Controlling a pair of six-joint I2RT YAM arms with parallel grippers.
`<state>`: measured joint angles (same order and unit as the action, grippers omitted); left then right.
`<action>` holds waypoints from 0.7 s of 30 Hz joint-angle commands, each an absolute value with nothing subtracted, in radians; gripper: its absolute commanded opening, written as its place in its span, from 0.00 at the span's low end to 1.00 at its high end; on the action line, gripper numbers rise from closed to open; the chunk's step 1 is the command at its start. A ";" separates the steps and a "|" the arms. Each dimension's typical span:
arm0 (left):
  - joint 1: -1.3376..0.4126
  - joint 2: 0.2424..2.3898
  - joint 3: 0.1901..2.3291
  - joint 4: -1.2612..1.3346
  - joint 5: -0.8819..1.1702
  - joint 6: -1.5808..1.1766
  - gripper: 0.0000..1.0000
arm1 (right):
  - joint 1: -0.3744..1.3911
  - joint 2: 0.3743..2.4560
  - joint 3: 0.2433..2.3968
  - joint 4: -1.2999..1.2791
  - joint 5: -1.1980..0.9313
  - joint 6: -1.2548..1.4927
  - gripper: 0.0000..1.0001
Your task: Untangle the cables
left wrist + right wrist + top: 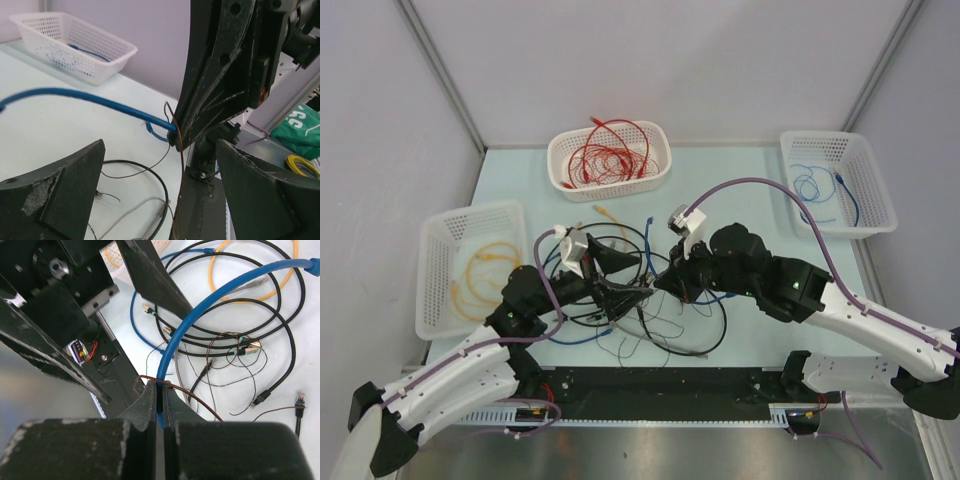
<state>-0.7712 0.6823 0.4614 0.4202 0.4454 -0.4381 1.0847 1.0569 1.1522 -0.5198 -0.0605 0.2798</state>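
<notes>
Centrally, the tangle: the cables [665,335] lie in a loose heap of black, blue and grey loops on the pale desk [740,190], between the two arms and just ahead of their bases.
Right tool: the right tool [159,390] is clamped tight on a blue cable [200,305], which rises out of the pinched fingertips and arcs away over the heap. A thin brown wire [150,378] lies across the same fingertips.
Left tool: the left tool [161,145] gapes wide with nothing between its fingers. It faces the right tool at close range, and the blue cable runs across in front of it.
Under the arc: black cables [280,335] circle on the desk, with small plug ends lying among thinner wires.
Far basket: the far basket [560,150], white and perforated, sits at the back of the desk and holds a nest of red cables [605,160].
Left basket: the left basket [430,280] stands near the left arm at the desk's edge, with yellow cables [485,270] coiled inside.
Right basket: the right basket [790,150] sits at the far right corner with a thin blue lead [817,190] looped inside, well apart from the heap.
</notes>
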 commanded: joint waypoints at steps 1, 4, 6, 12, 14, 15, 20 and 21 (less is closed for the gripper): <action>-0.810 0.709 0.430 0.502 0.488 -0.488 0.96 | 1.091 1.060 1.161 -0.453 -0.051 0.293 0.00; -0.831 0.730 0.420 0.508 0.488 -0.480 0.93 | 1.094 1.057 1.161 -0.439 -0.055 0.299 0.00; -0.842 0.750 0.413 0.525 0.492 -0.482 0.90 | 1.097 1.058 1.163 -0.431 -0.060 0.304 0.00; -0.862 0.813 0.426 0.535 0.499 -0.459 0.06 | 1.101 1.057 1.161 -0.429 -0.058 0.305 0.00; -0.862 0.804 0.443 0.467 0.450 -0.446 0.00 | 1.103 1.052 1.161 -0.434 -0.052 0.307 0.00; -0.862 0.792 0.449 0.437 0.364 -0.433 0.00 | 1.101 1.051 1.161 -0.445 -0.049 0.304 0.00; -0.798 0.707 0.492 0.177 0.053 -0.458 0.00 | 1.103 1.034 1.161 -0.485 -0.031 0.298 0.00; -0.734 0.698 0.497 0.143 0.019 -0.481 0.00 | 1.103 1.032 1.161 -0.495 -0.028 0.296 0.00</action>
<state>-0.8379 0.7574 0.4301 0.3164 0.2741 -0.4534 1.0962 1.0569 1.1522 -0.4850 -0.0521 0.2989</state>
